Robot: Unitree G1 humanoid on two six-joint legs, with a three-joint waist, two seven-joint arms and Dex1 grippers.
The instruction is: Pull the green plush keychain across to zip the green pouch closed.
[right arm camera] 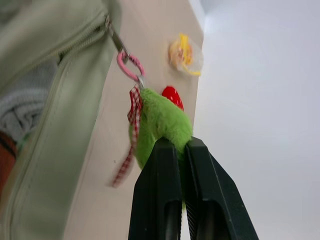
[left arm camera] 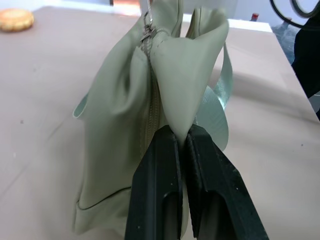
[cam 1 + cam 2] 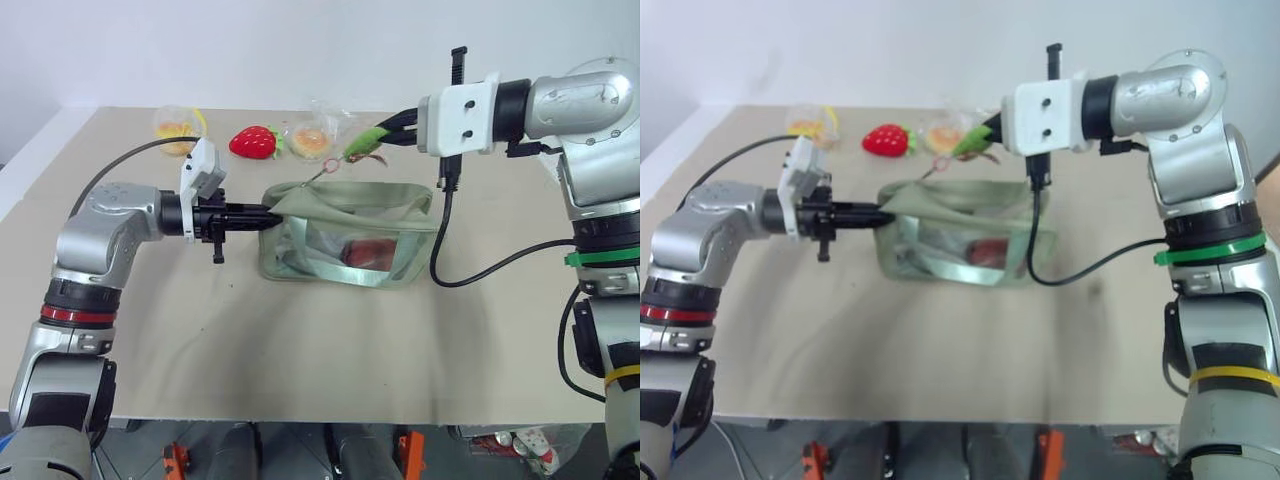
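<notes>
Left eye view: beige table (image 3: pixel 300 350), white wall (image 3: pixel 250 40).

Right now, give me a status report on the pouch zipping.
Left gripper shut on pouch corner. Right gripper shut on keychain, cord taut to the zipper pull. Nothing blocking the zipper path.

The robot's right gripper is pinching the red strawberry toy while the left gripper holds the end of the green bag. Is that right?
Not quite. The right gripper is shut on the green plush keychain, as the right wrist view shows. The red plush strawberry lies untouched on the table behind. The rest is right: the left gripper pinches the end of the green pouch.
</notes>
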